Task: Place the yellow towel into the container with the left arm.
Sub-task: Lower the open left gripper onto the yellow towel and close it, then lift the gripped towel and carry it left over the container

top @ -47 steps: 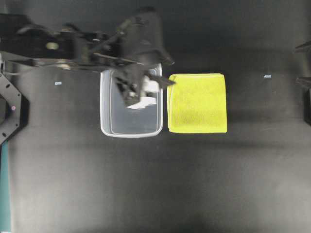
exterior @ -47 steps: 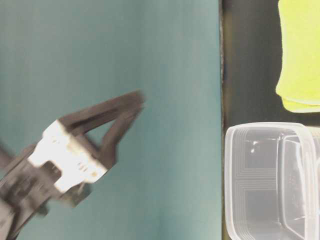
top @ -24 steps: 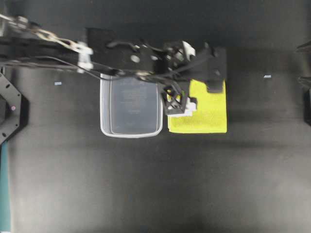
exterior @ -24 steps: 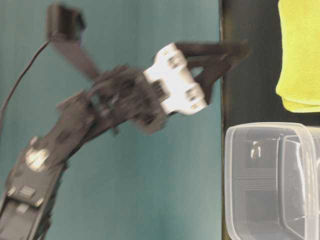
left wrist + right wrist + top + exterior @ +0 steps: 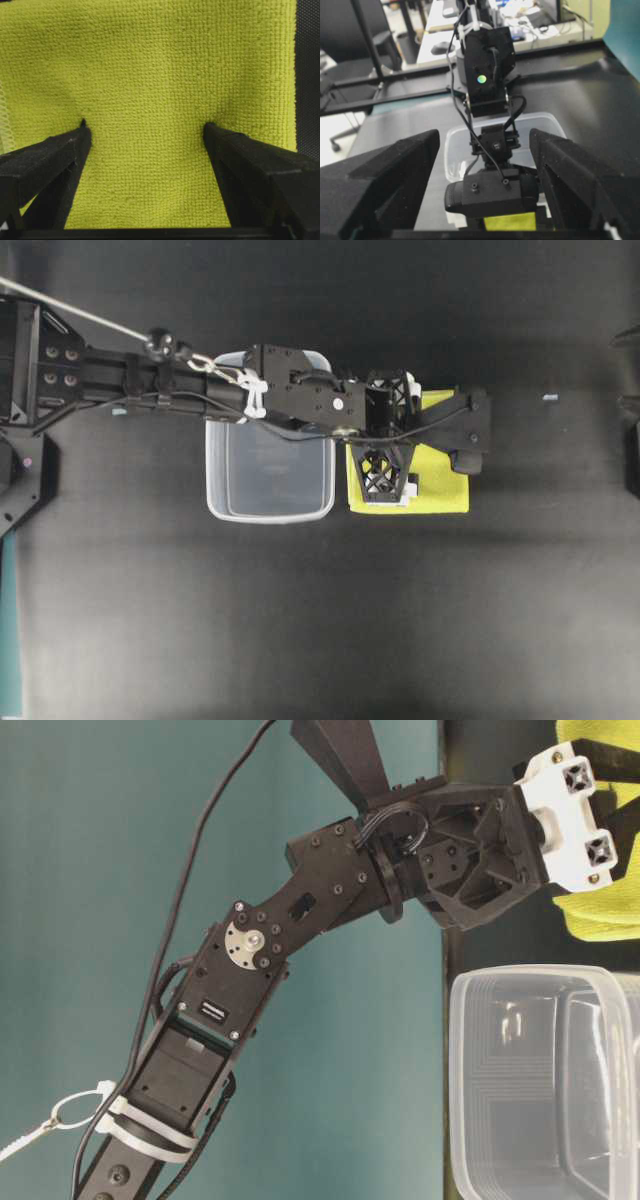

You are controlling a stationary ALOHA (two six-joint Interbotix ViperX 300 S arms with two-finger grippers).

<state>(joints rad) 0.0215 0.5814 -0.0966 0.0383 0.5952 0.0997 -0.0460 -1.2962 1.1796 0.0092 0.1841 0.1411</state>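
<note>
The yellow towel (image 5: 150,65) lies flat on the black table, right of the container (image 5: 268,502); the arm hides its middle in the overhead view. The left arm (image 5: 180,395) reaches across the container's far rim, and its left gripper (image 5: 145,127) stands open on the towel, both fingertips (image 5: 212,131) pressing dents into the cloth. From above, the left gripper (image 5: 385,440) covers much of the towel's left half. The container (image 5: 540,1080) is empty. My right gripper (image 5: 485,137) is open at the table's right edge, holding nothing.
A teal wall (image 5: 200,870) shows behind the arm in the table-level view. The left wrist's camera housing (image 5: 492,192) sits between the right gripper and the container (image 5: 545,125). Chairs and desks stand beyond the table's far edge.
The left arm swung right from above the container to the towel and came down, so its open fingertips now rest on the cloth. The right gripper has stayed put.
</note>
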